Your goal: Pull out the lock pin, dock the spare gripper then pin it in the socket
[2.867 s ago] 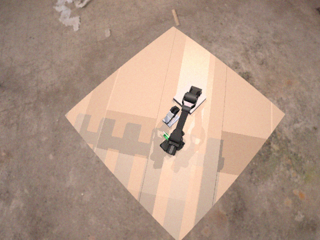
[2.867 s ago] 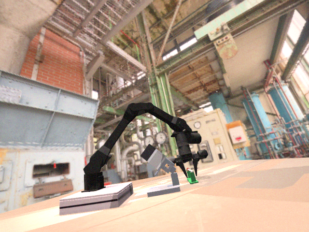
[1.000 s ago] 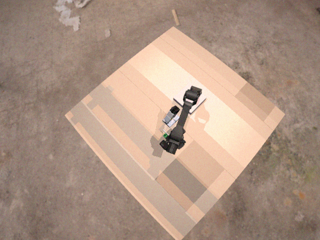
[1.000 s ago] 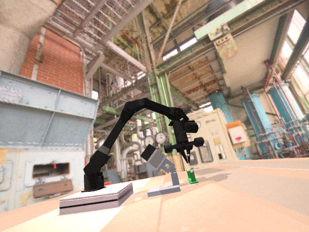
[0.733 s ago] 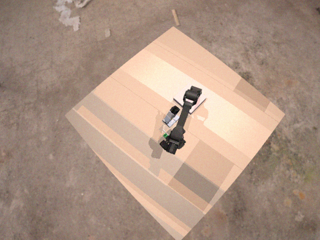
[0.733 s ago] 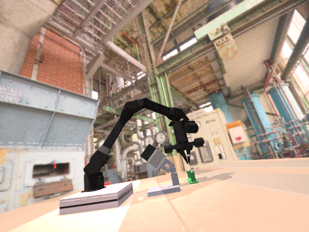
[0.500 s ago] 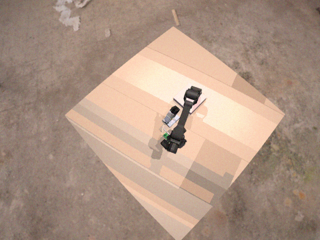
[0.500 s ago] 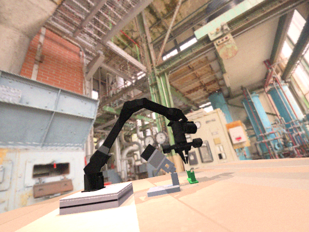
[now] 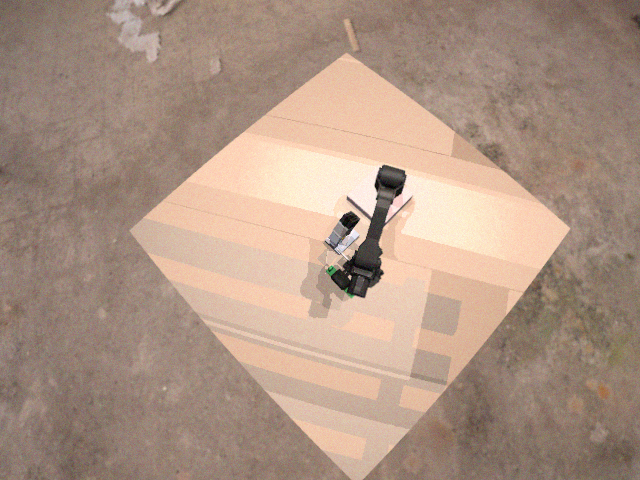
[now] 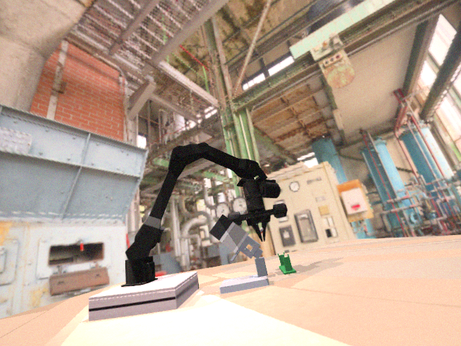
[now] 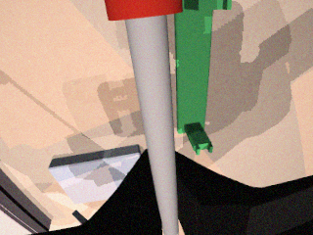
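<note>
My gripper (image 10: 263, 239) (image 11: 156, 155) is shut on the lock pin (image 11: 156, 98), a smooth grey shaft with a red head (image 11: 144, 9) at the top of the wrist view. The gripper hangs in the air beside the mount, above and a little to the mount side of the green holder (image 9: 331, 270) (image 10: 287, 264) (image 11: 193, 73). The mount has a pale blue-grey base (image 10: 243, 285) (image 11: 78, 183) and an upright post (image 10: 261, 266). The spare gripper (image 9: 339, 230) (image 10: 233, 236), grey with a black end, sits tilted at the mount's socket. A small square opening (image 10: 248, 246) shows there. The top view hides my fingertips under the wrist.
The arm's striped pedestal (image 10: 134, 305) stands beside the mount and shows at the lower left of the wrist view (image 11: 22, 196). The wooden table top (image 9: 289, 170) carries shadows. The green holder stands on it with upright prongs and no pin in it.
</note>
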### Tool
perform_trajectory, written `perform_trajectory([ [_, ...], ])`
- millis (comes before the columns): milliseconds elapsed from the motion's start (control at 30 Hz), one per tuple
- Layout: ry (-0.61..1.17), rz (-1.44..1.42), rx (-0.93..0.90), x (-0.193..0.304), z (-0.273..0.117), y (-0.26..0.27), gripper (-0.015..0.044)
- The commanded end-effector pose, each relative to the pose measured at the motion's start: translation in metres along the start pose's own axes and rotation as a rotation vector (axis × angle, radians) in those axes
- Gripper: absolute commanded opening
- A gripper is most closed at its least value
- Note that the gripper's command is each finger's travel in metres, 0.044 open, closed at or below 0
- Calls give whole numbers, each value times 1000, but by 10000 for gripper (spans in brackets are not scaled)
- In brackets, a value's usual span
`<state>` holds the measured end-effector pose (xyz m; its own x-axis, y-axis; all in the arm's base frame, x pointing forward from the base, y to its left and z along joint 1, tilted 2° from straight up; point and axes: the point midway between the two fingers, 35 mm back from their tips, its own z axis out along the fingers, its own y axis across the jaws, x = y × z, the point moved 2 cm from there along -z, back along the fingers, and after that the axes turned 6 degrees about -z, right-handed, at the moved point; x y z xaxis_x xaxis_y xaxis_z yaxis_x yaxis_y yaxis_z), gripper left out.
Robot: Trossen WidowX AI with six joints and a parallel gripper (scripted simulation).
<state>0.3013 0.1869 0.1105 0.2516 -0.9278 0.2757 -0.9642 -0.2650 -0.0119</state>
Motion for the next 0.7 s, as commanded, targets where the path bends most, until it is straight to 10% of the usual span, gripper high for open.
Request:
perform_trajectory([
  [0,-7,1,5,-1,-5,13,0],
  [667,-6,-12,1,-7,13,44,0],
])
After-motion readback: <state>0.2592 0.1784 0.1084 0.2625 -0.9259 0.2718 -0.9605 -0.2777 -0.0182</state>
